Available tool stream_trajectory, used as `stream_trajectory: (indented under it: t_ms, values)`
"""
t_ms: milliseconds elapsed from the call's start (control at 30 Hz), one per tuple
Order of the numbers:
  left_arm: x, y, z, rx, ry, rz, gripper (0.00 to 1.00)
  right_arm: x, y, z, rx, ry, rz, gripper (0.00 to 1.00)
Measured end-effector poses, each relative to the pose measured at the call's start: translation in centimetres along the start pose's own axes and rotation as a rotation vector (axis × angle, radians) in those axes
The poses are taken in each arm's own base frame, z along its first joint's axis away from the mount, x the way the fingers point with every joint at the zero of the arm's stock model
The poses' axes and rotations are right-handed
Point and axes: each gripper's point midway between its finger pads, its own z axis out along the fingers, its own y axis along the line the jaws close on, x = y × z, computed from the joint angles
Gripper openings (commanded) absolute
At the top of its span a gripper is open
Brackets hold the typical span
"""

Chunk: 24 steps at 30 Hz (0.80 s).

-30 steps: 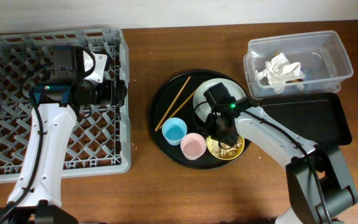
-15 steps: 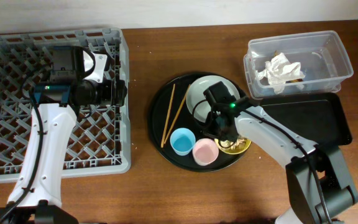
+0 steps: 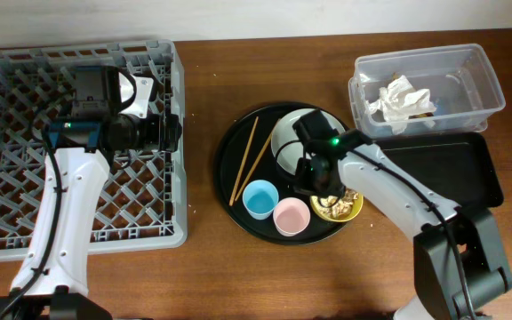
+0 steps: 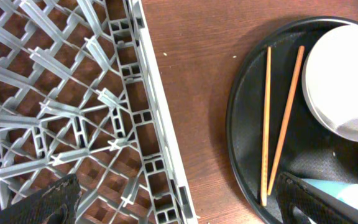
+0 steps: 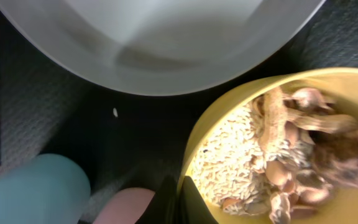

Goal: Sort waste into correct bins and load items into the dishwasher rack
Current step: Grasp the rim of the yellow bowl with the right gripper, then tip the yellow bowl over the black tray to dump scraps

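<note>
On the round black tray (image 3: 229, 173), at its near right edge, sits the yellow bowl (image 3: 349, 209) of food scraps (image 5: 272, 168), and my right gripper (image 5: 179, 200) pinches its left rim. Just left of it stand the pink cup (image 3: 291, 216) and the blue cup (image 3: 260, 198); the plate (image 3: 288, 142) lies just beyond. My left gripper (image 3: 169, 131) hangs spread wide over the right wall of the dishwasher rack (image 3: 7, 80).

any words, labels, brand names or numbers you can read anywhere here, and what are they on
None: no readable text shows in any view. The dishwasher rack, clear tub, black tray, blue cup, pink cup and yellow bowl are all unmarked.
</note>
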Motion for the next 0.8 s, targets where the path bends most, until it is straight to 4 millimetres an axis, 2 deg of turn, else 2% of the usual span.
stream_trajectory:
  t_ms: [167,267,433,533,733,800]
  values:
    - [0.0,0.0,0.0,0.0,0.0,0.0,0.99,-1.5,0.5,-4.2,0.002,-0.001,-0.112,0.04]
    - [0.0,0.0,0.0,0.0,0.0,0.0,0.99,-3.4,1.4,-8.1,-0.026,-0.054,-0.179,0.04]
    - [0.0,0.0,0.0,0.0,0.0,0.0,0.99,-4.7,0.8,-12.1,-0.091,-0.101,-0.266,0.04]
    - [0.0,0.0,0.0,0.0,0.001,0.0,0.99,-5.4,-2.6,-14.9,-0.165,-0.128,-0.292,0.04]
    - [0.0,0.0,0.0,0.003,0.0,0.0,0.99,-7.0,-8.3,-17.3,-0.322,-0.185,-0.321,0.04]
    - [0.0,0.0,0.0,0.003,0.0,0.0,0.99,-7.4,-9.3,-17.7,-0.367,-0.212,-0.336,0.04]
